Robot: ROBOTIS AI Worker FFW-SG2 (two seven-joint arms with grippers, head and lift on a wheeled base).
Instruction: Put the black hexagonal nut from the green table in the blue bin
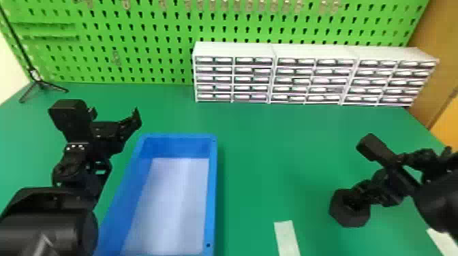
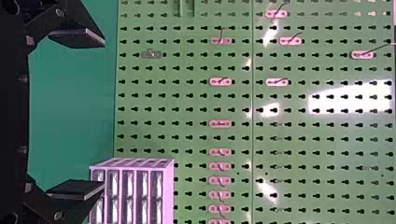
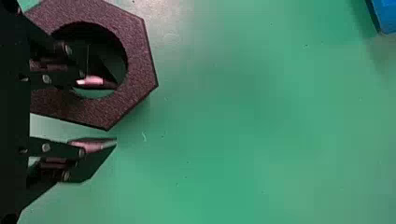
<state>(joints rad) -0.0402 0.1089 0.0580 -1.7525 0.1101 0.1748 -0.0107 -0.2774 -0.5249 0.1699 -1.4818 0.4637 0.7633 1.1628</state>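
Bright | glare on pegboard | soft shadows on green table

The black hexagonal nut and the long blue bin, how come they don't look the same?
The black hexagonal nut is small; the blue, open-topped bin is much bigger. The nut is chunky with six sides, but the bin is long. The nut has a round hole through its middle, while the bin has a pale, flat bottom. Both have straight outer edges.

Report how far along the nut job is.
Lining up looks done: the right pincer is open astride one side of the black hexagonal nut, one finger in its hole. Nothing is gripped; a gap shows at the outer finger. Closing, lifting and placing remain, as the nut is outside the blue bin.
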